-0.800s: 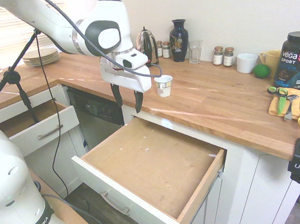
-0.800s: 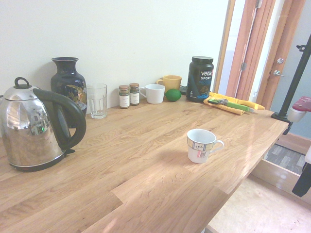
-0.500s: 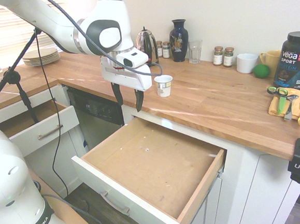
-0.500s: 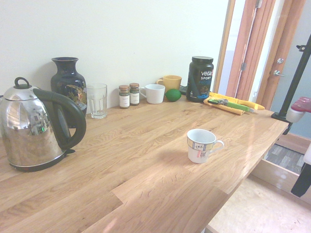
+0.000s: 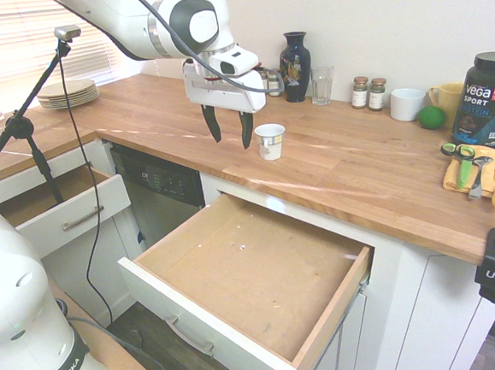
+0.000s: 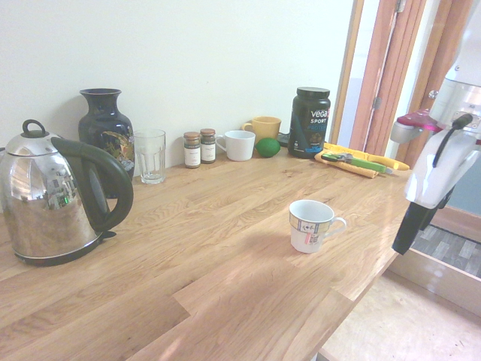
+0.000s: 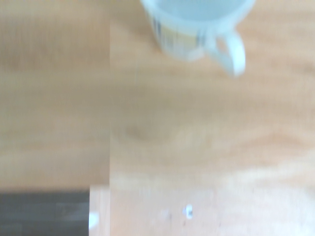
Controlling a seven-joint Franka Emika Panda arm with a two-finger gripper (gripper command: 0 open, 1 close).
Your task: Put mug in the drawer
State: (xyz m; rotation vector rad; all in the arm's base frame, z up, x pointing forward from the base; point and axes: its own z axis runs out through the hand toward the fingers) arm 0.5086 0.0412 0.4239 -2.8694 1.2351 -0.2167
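Observation:
The mug (image 5: 270, 140) is a small white tapered cup with a patterned band near its rim; it stands upright on the wooden counter (image 5: 358, 168), also seen as the mug (image 6: 311, 225) with its handle toward the counter edge. It appears blurred in the wrist view, mug (image 7: 197, 24). My gripper (image 5: 230, 131) hangs open and empty above the counter, just left of the mug and apart from it; one dark finger (image 6: 409, 226) shows in the second exterior view. The drawer (image 5: 255, 279) is pulled out below the counter, its bare wood bottom holding nothing.
A smaller drawer (image 5: 60, 204) stands open at the left. At the counter's back stand a kettle (image 6: 52, 195), dark vase (image 6: 105, 131), glass (image 6: 150, 156), spice jars (image 6: 199, 147), plain white mug (image 6: 239, 145), yellow mug (image 6: 263, 128), lime (image 6: 268, 147) and black tub (image 6: 310, 122). Plates (image 5: 67, 93) sit far left.
The gripper has risen from in front of the counter edge to above the countertop and moved toward the mug. The mug and drawer have not moved.

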